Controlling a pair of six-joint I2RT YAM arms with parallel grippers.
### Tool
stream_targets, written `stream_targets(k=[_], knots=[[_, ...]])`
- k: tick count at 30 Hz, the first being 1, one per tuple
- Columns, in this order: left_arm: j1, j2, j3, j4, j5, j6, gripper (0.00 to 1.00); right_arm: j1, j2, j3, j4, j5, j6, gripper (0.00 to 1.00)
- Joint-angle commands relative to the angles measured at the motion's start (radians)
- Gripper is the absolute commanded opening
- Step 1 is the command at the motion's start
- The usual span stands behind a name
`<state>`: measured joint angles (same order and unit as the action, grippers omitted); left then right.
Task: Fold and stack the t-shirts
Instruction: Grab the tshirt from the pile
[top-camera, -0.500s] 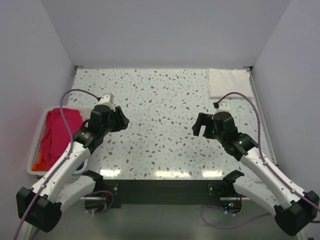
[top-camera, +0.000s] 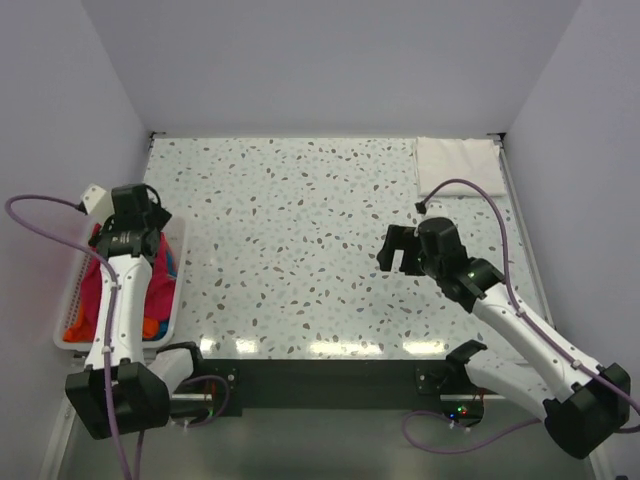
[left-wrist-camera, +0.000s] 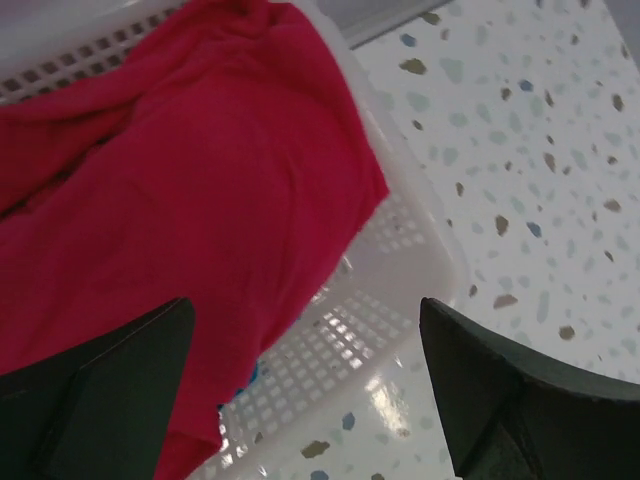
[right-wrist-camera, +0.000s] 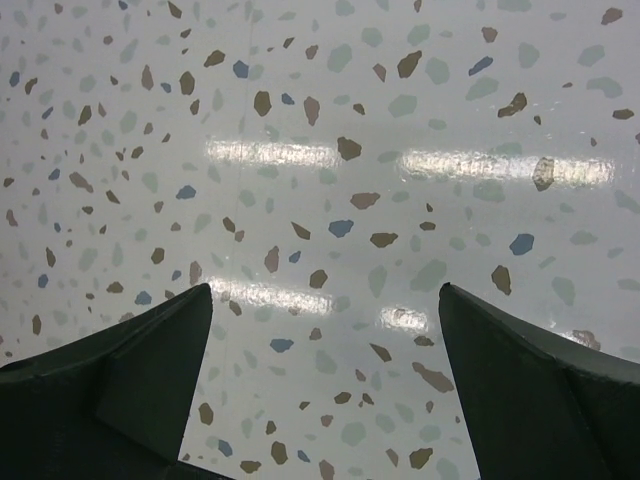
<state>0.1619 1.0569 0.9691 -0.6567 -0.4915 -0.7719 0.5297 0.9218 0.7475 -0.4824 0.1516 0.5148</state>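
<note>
A magenta-pink t-shirt (top-camera: 95, 285) lies bunched in the white slotted basket (top-camera: 178, 300) at the left edge; the left wrist view shows it (left-wrist-camera: 180, 200) draped to the basket's right wall (left-wrist-camera: 400, 260). Bits of an orange shirt (top-camera: 75, 326) and a blue shirt (top-camera: 171, 262) show beneath it. A white shirt folded to a rectangle (top-camera: 455, 165) lies at the far right corner. My left gripper (top-camera: 132, 222) hangs open and empty over the basket (left-wrist-camera: 305, 310). My right gripper (top-camera: 395, 250) is open and empty above bare table (right-wrist-camera: 325, 290).
The speckled table (top-camera: 300, 230) is walled at the back and both sides. The basket stands against the left wall. Purple cables loop from both wrists. The arm bases sit on the dark near edge.
My left arm has swung left, from over the table to above the basket. My right gripper has shifted slightly left and farther out.
</note>
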Motion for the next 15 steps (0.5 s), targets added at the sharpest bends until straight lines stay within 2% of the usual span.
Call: stream_targets(k=[1,3,6,8,9,10,12,13,15], knots=[[0.149,0.035,-0.039,-0.011,-0.012,-0.066,1.00,0.000,0.047,0.038,0.050,-0.087,-0.004,0.99],[0.226,0.086,-0.062,-0.009,-0.007,-0.102,1.00,-0.002,0.067,0.033,0.064,-0.121,0.001,0.99],[0.284,0.162,-0.105,0.024,-0.002,-0.118,1.00,0.000,0.104,0.030,0.067,-0.144,-0.010,0.99],[0.304,0.193,-0.133,0.061,0.060,-0.109,0.92,-0.002,0.123,0.035,0.061,-0.147,-0.019,0.99],[0.317,0.212,-0.159,0.104,0.088,-0.090,0.85,0.001,0.126,0.036,0.059,-0.150,-0.019,0.99],[0.317,0.216,-0.171,0.124,0.117,-0.081,0.69,0.000,0.130,0.036,0.062,-0.150,-0.021,0.99],[0.318,0.203,-0.194,0.152,0.168,-0.066,0.52,0.000,0.134,0.036,0.067,-0.149,-0.019,0.99],[0.318,0.189,-0.199,0.160,0.177,-0.057,0.38,0.000,0.132,0.036,0.065,-0.150,-0.019,0.99],[0.317,0.132,-0.187,0.160,0.189,-0.023,0.28,0.000,0.124,0.033,0.062,-0.150,-0.019,0.99]])
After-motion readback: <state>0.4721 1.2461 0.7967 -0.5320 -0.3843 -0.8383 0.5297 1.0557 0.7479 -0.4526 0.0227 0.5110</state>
